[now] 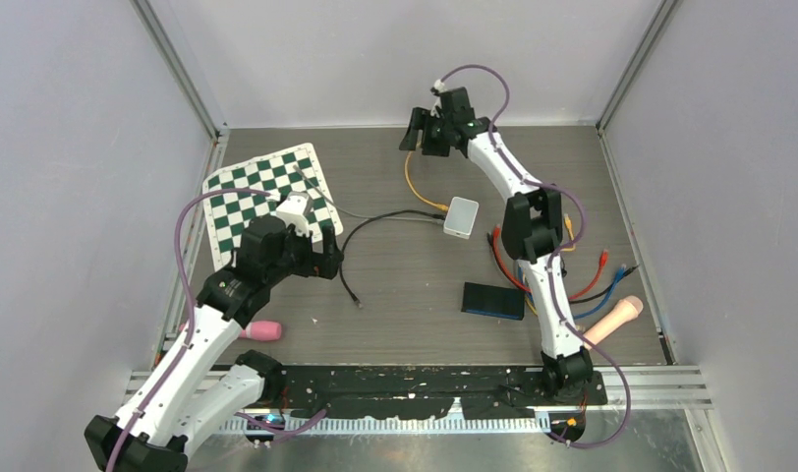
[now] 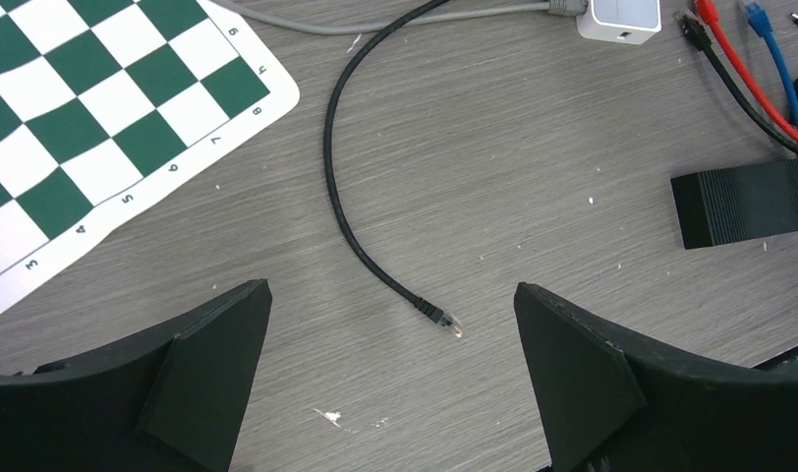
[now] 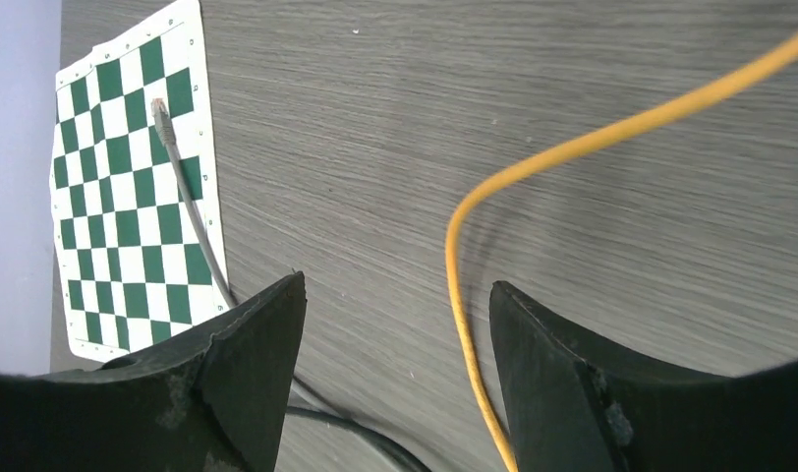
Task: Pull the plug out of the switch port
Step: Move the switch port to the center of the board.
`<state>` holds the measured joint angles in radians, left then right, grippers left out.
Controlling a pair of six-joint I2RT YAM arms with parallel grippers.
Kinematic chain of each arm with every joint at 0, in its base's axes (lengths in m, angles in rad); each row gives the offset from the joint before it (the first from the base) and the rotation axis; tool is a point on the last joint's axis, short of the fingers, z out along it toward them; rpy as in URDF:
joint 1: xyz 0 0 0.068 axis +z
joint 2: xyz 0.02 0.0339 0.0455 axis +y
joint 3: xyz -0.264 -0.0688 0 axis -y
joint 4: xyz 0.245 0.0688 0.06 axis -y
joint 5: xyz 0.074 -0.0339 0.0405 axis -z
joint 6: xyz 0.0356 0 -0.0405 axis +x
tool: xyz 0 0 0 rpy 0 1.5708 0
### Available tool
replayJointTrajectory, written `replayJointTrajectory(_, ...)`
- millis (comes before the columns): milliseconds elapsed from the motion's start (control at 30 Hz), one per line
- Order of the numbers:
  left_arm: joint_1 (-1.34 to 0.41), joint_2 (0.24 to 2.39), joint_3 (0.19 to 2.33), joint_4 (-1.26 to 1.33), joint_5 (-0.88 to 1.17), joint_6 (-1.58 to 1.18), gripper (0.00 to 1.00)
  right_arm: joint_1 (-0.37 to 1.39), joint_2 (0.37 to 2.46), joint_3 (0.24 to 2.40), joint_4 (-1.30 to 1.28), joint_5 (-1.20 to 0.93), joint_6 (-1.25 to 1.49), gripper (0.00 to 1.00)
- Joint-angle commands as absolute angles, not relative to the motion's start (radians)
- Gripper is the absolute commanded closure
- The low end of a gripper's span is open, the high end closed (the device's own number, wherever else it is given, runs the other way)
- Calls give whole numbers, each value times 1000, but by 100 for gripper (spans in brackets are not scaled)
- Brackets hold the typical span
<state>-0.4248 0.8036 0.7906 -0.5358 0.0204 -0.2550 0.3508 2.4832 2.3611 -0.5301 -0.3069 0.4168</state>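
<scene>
Switch: a small white box (image 1: 461,216) lying flat on the grey table (image 1: 405,285), just right of centre in the overhead view. In the left wrist view it sits at the top edge, right of middle (image 2: 623,18).
Grey cable: it (image 3: 193,206) runs left from the switch, and its far plug lies on the chessboard mat (image 1: 262,202). Its near plug (image 2: 564,8) butts against the left face of the switch.
Black cable: it (image 2: 328,147) curves from the switch's left side down the middle of the table. It ends in a loose plug (image 2: 444,322) lying flat, lower middle of the left wrist view.
Yellow cable: it (image 3: 592,140) leads from the switch's upper left side toward the top of the overhead view. Whether it is seated in a port cannot be told.
Left gripper: it (image 1: 314,251) is left of centre, above the table by the mat's lower right corner. Its fingers are spread wide with nothing between them. In its own view (image 2: 390,295) the loose black plug lies on the table below, between the two fingers.
Right gripper: it (image 1: 415,133) is at top centre, well apart from the switch. Its fingers are spread and hold nothing. In its own view (image 3: 397,285) the yellow cable rises off the table toward the camera, by the right-hand finger.
Other things: a flat black box (image 1: 493,299) lies below the switch. A bundle of red, blue and black cables (image 2: 764,93) lies to the right of the switch.
</scene>
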Motion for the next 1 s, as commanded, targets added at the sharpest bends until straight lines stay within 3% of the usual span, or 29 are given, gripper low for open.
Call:
replayJointTrajectory(0, -419, 781, 770, -502, 23, -275, 0, 372, 2571, 2448, -532, -334, 512, 25)
replayJointTrajectory(233, -418, 779, 770, -513, 25, -276, 0, 398, 2665, 2489, -460, -346, 538, 26)
replayJointTrajectory(433, -417, 768, 770, -527, 15, -274, 1, 404, 2699, 2502, -379, -396, 534, 41)
replayJointTrajectory(600, -417, 755, 761, -533, 8, -276, 0, 403, 2669, 2505, -309, -441, 529, 86)
replayJointTrajectory(667, -417, 753, 759, -537, 9, -276, 0, 403, 2629, 2489, -273, -479, 516, 94)
replayJointTrajectory(967, -416, 752, 753, -523, 16, -283, 0, 404, 2369, 2277, -165, -562, 445, 95)
